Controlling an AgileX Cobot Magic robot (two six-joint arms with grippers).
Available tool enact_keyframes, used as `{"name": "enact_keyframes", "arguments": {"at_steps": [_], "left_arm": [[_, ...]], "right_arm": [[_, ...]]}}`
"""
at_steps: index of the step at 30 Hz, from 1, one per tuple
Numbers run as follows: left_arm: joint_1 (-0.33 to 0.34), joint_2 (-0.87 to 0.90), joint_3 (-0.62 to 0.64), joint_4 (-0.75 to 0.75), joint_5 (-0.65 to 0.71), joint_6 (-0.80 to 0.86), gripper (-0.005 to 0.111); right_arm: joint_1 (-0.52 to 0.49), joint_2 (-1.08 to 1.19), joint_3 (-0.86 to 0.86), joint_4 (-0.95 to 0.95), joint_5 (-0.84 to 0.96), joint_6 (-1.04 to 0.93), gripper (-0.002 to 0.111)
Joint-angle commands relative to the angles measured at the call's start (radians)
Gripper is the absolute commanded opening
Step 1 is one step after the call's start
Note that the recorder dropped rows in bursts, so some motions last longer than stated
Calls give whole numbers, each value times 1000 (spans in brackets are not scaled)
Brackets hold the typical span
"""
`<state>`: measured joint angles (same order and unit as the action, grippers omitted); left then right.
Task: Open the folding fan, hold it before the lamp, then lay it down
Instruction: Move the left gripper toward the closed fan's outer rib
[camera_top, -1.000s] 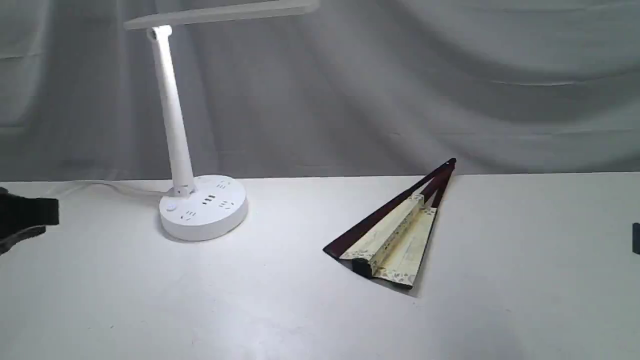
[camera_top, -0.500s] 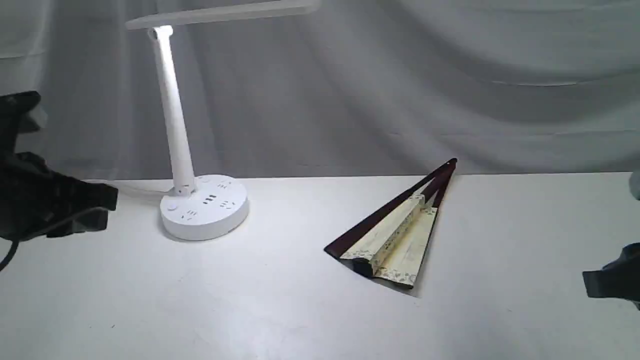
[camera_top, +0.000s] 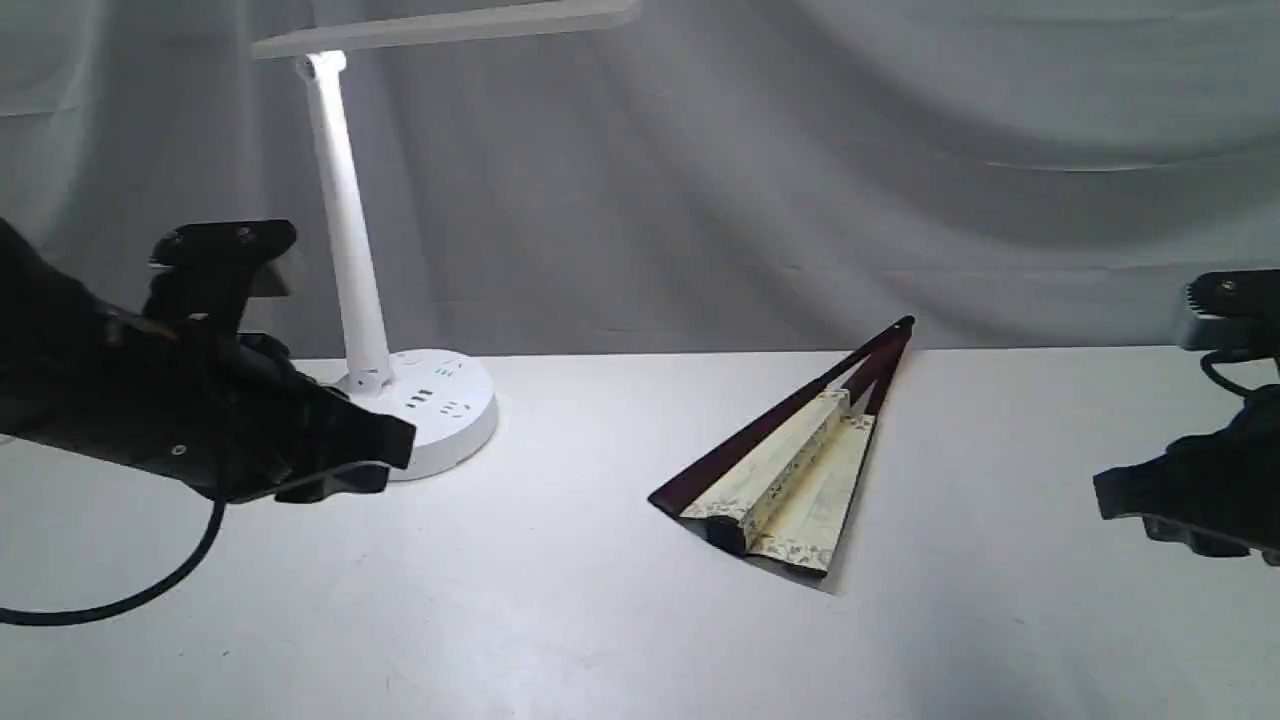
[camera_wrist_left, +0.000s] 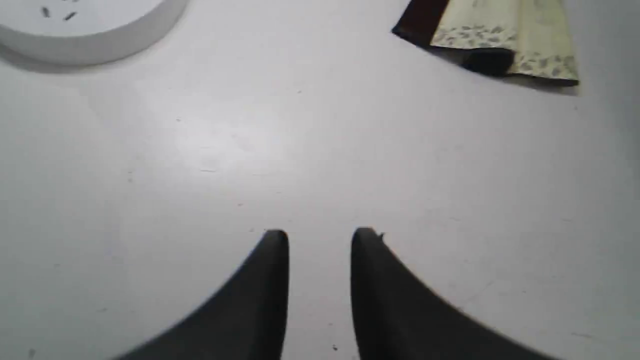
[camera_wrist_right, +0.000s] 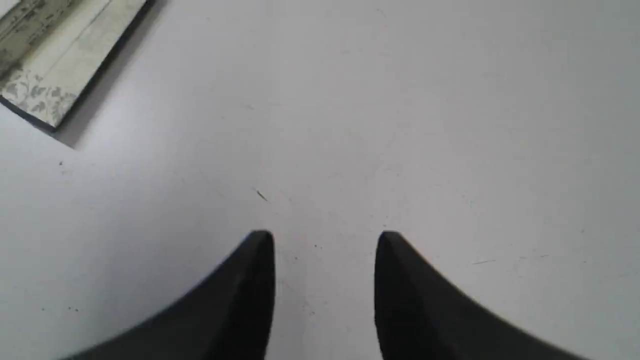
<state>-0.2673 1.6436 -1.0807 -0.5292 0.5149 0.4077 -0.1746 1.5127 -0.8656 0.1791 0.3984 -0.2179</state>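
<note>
The folding fan (camera_top: 790, 465) lies on the white table right of centre, spread only a little, its maroon guards meeting at a pivot toward the back. Its wide end also shows in the left wrist view (camera_wrist_left: 500, 40) and the right wrist view (camera_wrist_right: 55, 60). The white lamp (camera_top: 400, 400) stands at the back left, lit, its bar head at the top. My left gripper (camera_top: 385, 455) hovers in front of the lamp base, well left of the fan; its fingers stand apart with nothing between them (camera_wrist_left: 320, 240). My right gripper (camera_top: 1110, 495) is at the right edge, open and empty (camera_wrist_right: 325, 240).
A grey cloth backdrop (camera_top: 800, 180) hangs behind the table's far edge. The lamp's white cord runs off to the left behind my left arm. A black cable (camera_top: 150, 585) droops from the left arm above the table. The lamp base (camera_wrist_left: 85, 30) shows in the left wrist view.
Both arms have come into view from the sides, the left moving right to the front of the lamp base, the right coming in from the right edge. The fan has not moved.
</note>
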Motion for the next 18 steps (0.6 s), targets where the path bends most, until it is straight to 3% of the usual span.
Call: {"name": "enact_keyframes", "arguments": {"at_steps": [1, 6, 10, 13, 16, 18], "left_arm": [[-12, 35, -10, -40, 67, 49, 22], [-12, 65, -10, -57, 151, 49, 22], [-12, 74, -6, -143, 127, 54, 22], [-15, 90, -8, -289, 120, 126, 22], [-60, 116, -8, -347, 69, 273, 22], [-103, 135, -10, -347, -5, 272, 22]], "right_arm": [[4, 17, -4, 49, -21, 10, 35], [4, 19, -4, 56, 13, 9, 35], [4, 19, -4, 104, 50, 11, 35], [4, 19, -4, 104, 33, 11, 35], [4, 19, -4, 93, 28, 5, 35], [4, 19, -4, 92, 32, 5, 35]]}}
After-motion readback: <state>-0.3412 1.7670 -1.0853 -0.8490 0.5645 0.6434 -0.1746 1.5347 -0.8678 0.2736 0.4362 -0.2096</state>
